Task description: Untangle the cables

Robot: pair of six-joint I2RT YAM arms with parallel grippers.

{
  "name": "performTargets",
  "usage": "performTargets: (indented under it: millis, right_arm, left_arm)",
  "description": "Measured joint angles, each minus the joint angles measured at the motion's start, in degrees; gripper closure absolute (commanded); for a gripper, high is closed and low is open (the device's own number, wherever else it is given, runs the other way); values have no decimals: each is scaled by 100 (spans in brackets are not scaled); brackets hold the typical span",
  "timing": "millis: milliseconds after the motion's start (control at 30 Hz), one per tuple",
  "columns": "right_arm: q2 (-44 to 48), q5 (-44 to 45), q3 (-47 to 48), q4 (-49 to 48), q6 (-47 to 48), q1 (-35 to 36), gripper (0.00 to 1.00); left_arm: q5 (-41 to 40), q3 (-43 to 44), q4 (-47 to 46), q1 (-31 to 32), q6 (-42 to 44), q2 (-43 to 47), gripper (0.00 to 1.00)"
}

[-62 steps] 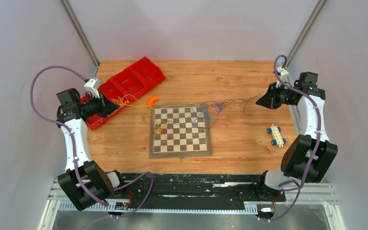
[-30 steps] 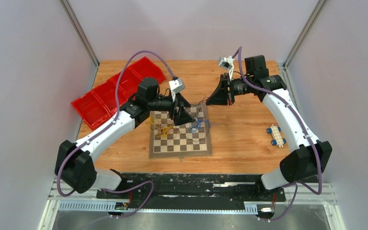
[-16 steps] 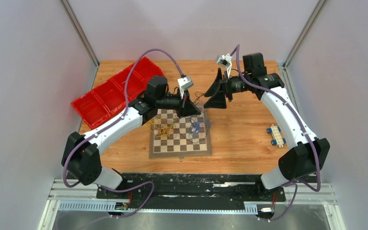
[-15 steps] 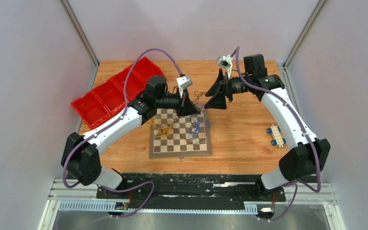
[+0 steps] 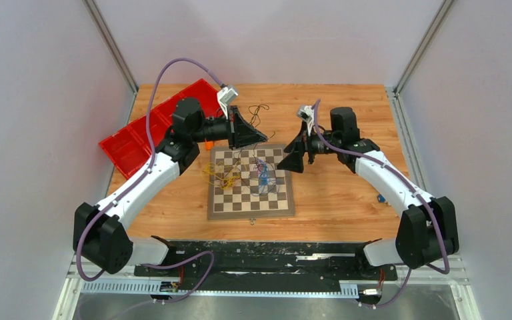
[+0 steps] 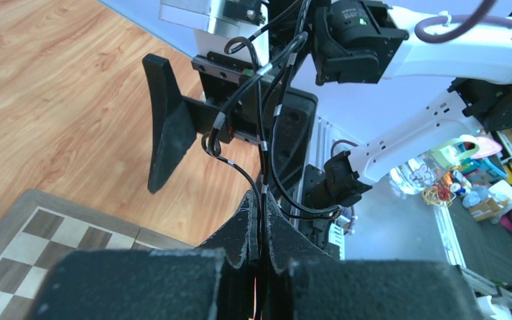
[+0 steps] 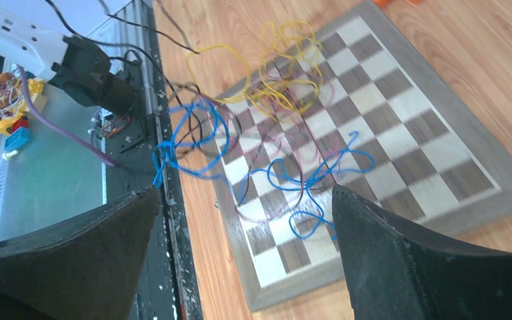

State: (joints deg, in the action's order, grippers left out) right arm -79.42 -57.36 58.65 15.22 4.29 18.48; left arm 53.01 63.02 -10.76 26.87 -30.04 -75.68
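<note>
Since half a second ago the left arm has drawn back toward the far left, and the right arm has swung in toward the far right corner of the chessboard (image 5: 250,200). Its left pincer (image 5: 260,138) is clamped on a few black strands of the cables (image 5: 263,172). The left wrist view shows them pinched between the two closed pads (image 6: 237,233) and running away past the tips. The right pincer (image 5: 291,155) stands wide apart and holds nothing. Its wrist view looks between the spread fingers (image 7: 387,260) down onto the tangle. Most of the cables lie on the far half of the chessboard: a yellow knot toward the left, blue loops near the middle, and black strands threaded through both and rising to the left pincer. Loose black ends show beyond that pincer, over the far part of the wooden counter (image 5: 347,193). At the counter's far left sits a red bin (image 5: 133,137)
</note>
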Motion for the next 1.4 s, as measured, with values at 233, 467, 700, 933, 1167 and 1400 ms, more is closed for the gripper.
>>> performTargets:
  millis: [233,467,700,933,1167,1400]
  right_arm:
    - [-321,101,186,-686,-385,767,0]
    - [-977,138,205,-1410,-979,1126,29]
    - [-1447,22,205,-2164,-1711,1062,100]
    - [-1392,-188,-17,-1814,-1394,369,97]
    - [-752,-509,-483,-925,-367,-855,94]
    - [-732,-308,-750,448,409,-1768,97]
  left_arm:
    - [-63,-127,-280,-42,-466,0,100]
    - [-107,-192,-461,-116,-743,0,100]
    - [-118,-282,-562,-243,-907,0,100]
    - [-63,-133,129,-1200,-730,192,100]
    - [177,448,1394,-2627,-398,212,100]
    - [155,1342,1327,-3928,-195,584,100]
